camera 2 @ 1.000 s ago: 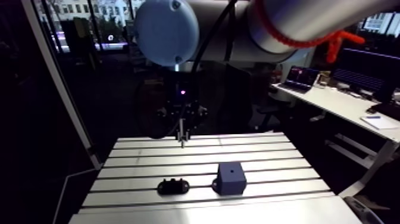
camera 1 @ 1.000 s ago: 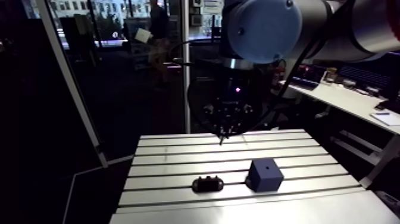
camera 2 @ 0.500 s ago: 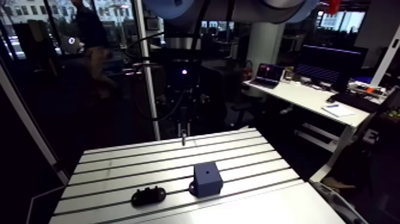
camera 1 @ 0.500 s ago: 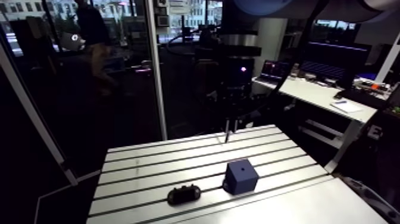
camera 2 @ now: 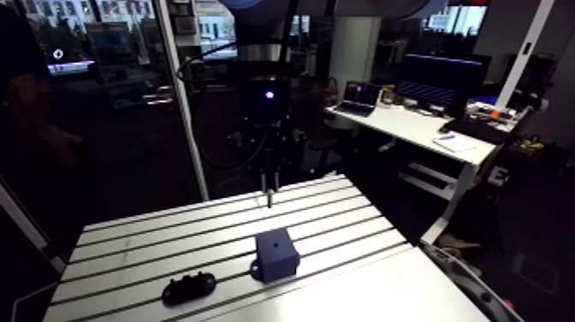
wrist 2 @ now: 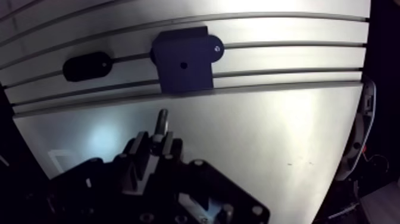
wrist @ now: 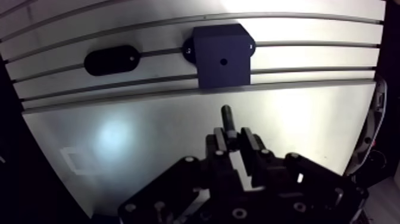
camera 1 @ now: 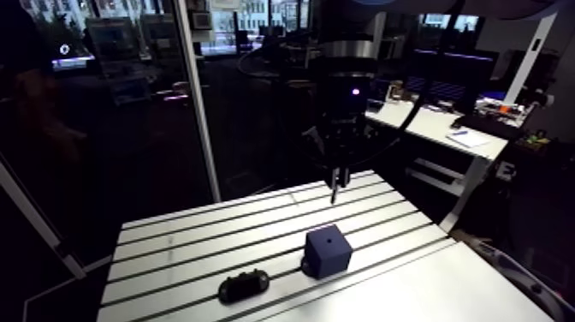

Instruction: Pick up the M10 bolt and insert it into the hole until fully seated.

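Note:
My gripper is shut on a dark M10 bolt, whose shank sticks out past the fingertips, pointing down. In the arm view the gripper hangs high above the block, with the bolt's tip clear of the surface. A dark blue cube block with a small hole in its top face stands on the slotted table. In the wrist view the block lies well ahead of the bolt, apart from it.
A flat black oval holder lies on the table beside the block, also seen in the wrist view. A smooth plate spans the table's near side. A person's dark shape stands behind the glass at the left.
The arm camera has swung, shifting the whole scene. The gripper still holds the bolt high above the block; block and holder have not moved on the table.

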Motion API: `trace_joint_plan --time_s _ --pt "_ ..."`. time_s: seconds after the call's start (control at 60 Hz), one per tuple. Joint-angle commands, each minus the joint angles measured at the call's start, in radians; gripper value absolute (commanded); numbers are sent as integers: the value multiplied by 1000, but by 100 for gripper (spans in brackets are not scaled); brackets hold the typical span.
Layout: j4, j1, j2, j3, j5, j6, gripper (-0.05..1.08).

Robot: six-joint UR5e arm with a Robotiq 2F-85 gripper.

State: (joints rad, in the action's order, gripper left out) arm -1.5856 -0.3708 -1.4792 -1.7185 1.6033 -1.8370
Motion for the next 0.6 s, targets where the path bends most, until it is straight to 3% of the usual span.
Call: trace_joint_plan --time_s 0.017,0.6 --pt "-4 -5 40 -3 2 -1 108" --pt "-50 -27 99 -29 2 -1 108"
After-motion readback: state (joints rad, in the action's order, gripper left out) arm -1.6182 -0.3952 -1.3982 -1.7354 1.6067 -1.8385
